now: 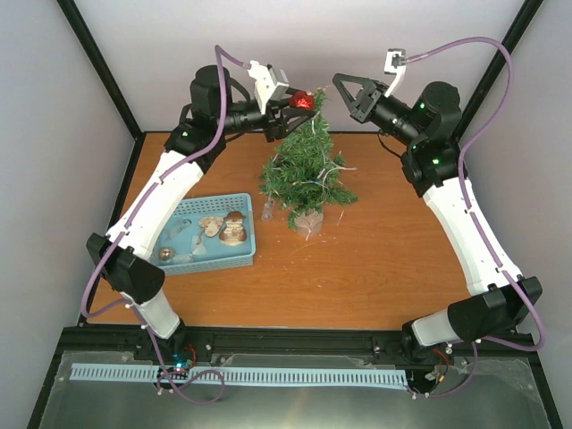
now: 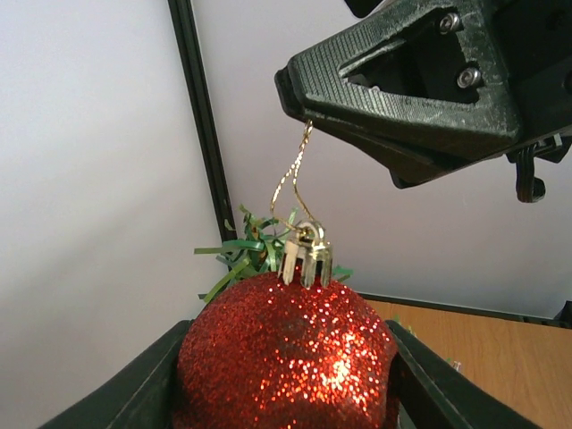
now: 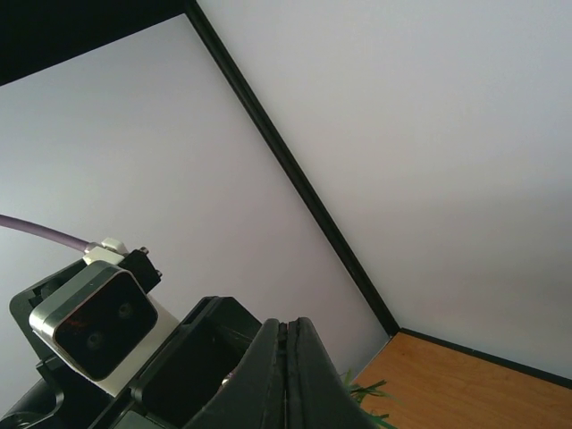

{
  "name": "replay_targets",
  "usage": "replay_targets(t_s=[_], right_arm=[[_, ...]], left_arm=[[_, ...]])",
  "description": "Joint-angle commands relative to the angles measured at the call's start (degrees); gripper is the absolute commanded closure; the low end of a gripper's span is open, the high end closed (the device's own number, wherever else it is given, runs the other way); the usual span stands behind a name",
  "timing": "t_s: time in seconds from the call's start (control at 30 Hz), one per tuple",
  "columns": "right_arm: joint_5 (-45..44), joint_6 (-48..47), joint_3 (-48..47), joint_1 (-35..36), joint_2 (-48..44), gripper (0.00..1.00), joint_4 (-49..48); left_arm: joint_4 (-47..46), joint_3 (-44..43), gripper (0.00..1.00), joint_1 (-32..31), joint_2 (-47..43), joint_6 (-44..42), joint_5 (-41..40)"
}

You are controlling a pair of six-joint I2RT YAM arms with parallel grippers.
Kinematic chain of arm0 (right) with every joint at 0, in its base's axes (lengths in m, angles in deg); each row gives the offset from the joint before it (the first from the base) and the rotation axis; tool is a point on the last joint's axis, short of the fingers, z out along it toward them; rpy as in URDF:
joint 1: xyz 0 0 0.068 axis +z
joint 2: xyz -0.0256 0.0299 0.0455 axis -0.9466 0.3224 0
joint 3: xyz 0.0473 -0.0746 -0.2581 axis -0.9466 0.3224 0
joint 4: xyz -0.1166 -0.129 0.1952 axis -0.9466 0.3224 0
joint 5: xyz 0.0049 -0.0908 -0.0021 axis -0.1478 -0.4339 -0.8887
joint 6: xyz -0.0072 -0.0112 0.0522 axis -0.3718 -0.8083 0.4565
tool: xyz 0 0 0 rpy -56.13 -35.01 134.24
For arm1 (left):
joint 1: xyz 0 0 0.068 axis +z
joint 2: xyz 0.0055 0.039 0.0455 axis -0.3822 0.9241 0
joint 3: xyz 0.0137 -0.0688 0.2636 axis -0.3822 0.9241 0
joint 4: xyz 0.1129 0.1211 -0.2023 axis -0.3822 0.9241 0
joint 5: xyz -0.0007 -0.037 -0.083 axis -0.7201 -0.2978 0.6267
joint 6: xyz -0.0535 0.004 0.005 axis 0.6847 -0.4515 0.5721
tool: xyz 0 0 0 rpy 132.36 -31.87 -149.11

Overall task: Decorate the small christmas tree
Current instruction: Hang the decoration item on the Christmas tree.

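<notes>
Upright near the middle of the orange table (image 1: 375, 268), slightly toward the back: the small christmas tree (image 1: 308, 170), pale base down, pointed top reaching up to both grippers. Just beside that top, a red glitter ball (image 1: 304, 101), clamped between the two fingers of the left gripper (image 1: 300, 104). From above, only a red spot. From the left wrist, far more: gold cap (image 2: 304, 255), thin gold loop (image 2: 290, 170) rising to the tip of the right gripper (image 2: 295, 94), probably pinched there. From the right wrist, only fingers pressed fully together, no thread visible. Left of the tree, close beside it, a blue tray (image 1: 207, 265) with small pale and brown items, too small to name.
</notes>
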Motion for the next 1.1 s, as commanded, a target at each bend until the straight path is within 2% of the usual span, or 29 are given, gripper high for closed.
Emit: replay_targets(t_s=[0.0,1.07], right_arm=[[-0.2,1.2,0.0,-0.8,0.0,0.97,-0.8],[0.7,0.9,-0.7,-1.5,5.6,0.97,2.3]], left_arm=[[1.8,-3.2,0.60,-0.4,0.7,-2.5,-1.0],[2.7,-0.9,0.60,-0.5,1.2,-3.9,-3.0]])
